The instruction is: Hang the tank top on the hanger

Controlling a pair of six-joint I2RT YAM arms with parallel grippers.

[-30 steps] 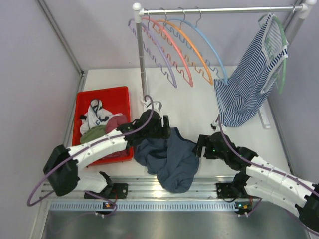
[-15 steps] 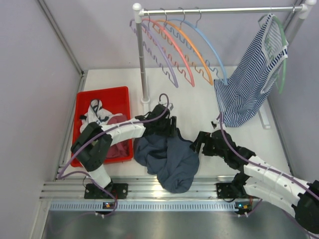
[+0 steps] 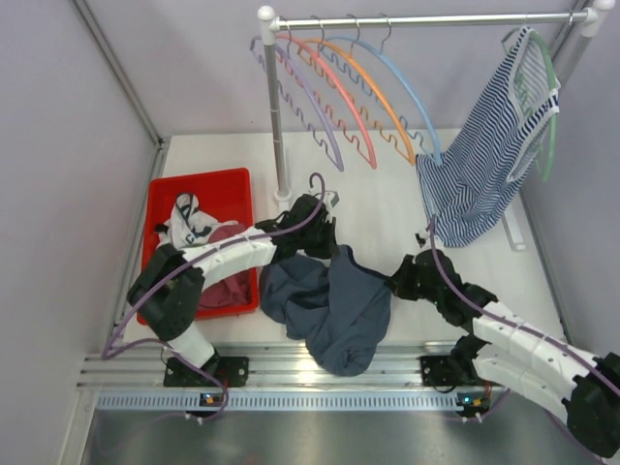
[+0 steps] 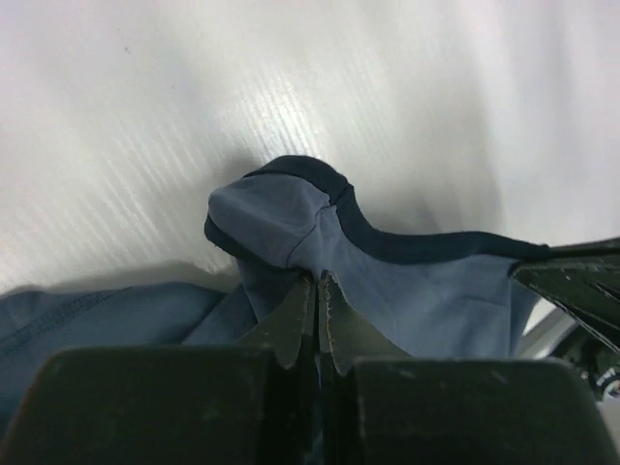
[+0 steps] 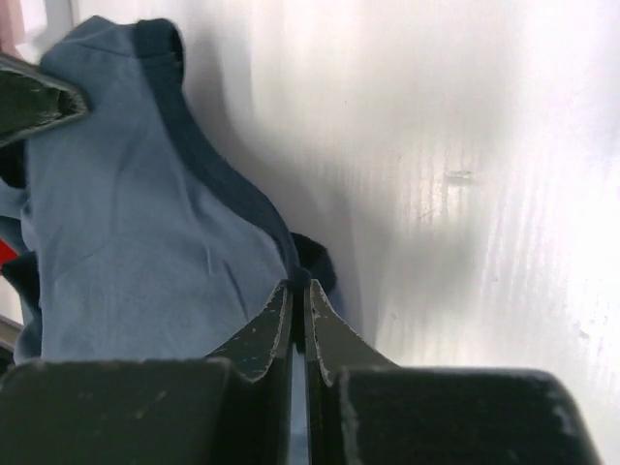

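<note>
On the table, top view, tank top: one slate-blue tank top (image 3: 329, 310) lies crumpled between the two arms, its long axis running from the far edge, where both grippers meet it, back toward the arm bases.
Left gripper: the left gripper (image 3: 325, 244) sits at the top's far-left corner, beside the rack's upright pole (image 3: 276, 116).
Right gripper: the right gripper (image 3: 401, 279) sits at the top's far-right edge.
Hanger: the light-blue hanger (image 3: 412, 102) hangs on the rail (image 3: 426, 17), beyond and above the cloth, its arch sloping down toward the right.
Key relation: the top has to travel away from the bases and upward; the right arm looks slightly nearer the hanger's lower tip.
Hanger count: five, namely a purple hanger (image 3: 310, 107), a pink one (image 3: 344, 111), an orange one (image 3: 383, 97), the light-blue one, and a green hanger (image 3: 552, 145).
Garment count: one tank top on the table, one striped top (image 3: 484, 174) on the green hanger, and a few clothes in one red bin (image 3: 155, 194).
Left wrist view: left gripper (image 4: 318, 291) pinched closed on a fold of the tank top (image 4: 281, 218), just behind a navy-trimmed strap loop.
Right wrist view: right gripper (image 5: 298, 295) pinched closed on the tank top (image 5: 116, 223) at its navy-trimmed edge; the cloth spreads to the left.
</note>
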